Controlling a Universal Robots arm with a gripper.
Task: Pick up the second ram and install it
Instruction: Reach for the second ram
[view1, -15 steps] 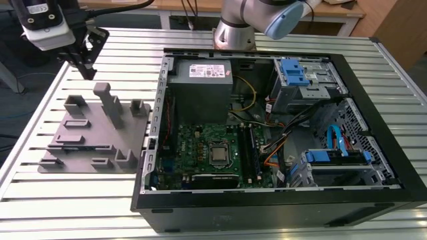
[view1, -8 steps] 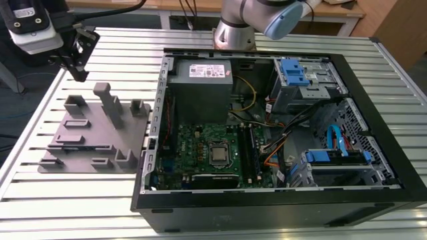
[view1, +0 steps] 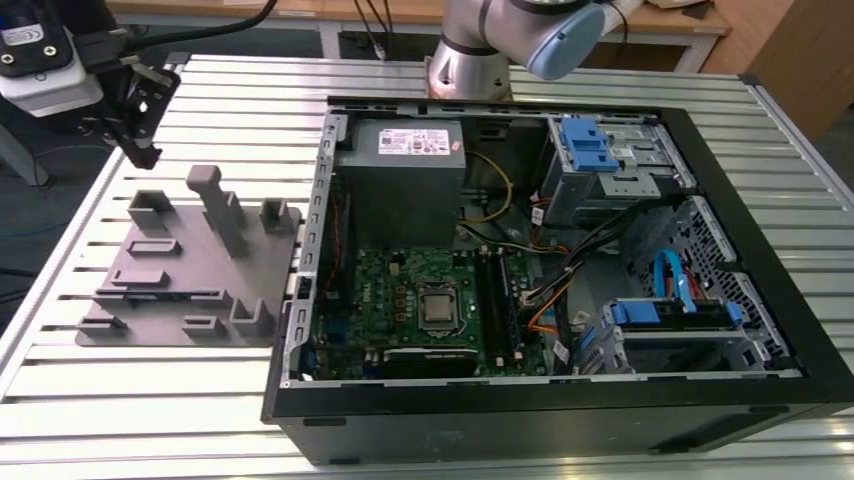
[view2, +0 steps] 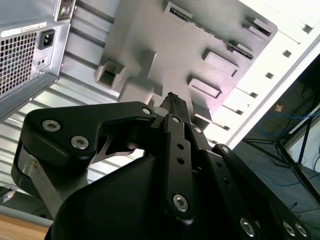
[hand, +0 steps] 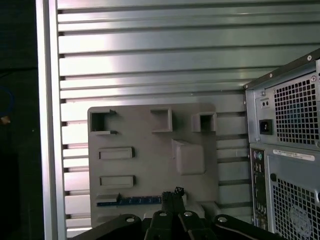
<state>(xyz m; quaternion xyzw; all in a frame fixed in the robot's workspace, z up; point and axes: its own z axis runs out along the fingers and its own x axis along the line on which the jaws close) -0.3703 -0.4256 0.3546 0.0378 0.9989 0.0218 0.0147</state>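
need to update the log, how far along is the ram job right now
Done: nothing shows as finished; the memory stick lies in a slot of the grey tray. In hand: the gripper is shut and empty, hanging over the tray close to the stick. Left: the pick-up and the install on the motherboard in the open computer case.

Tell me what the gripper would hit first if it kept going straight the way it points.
The gripper points at the grey tray. It would probably meet that first, close beside the ram in its slot, though depth is unclear.
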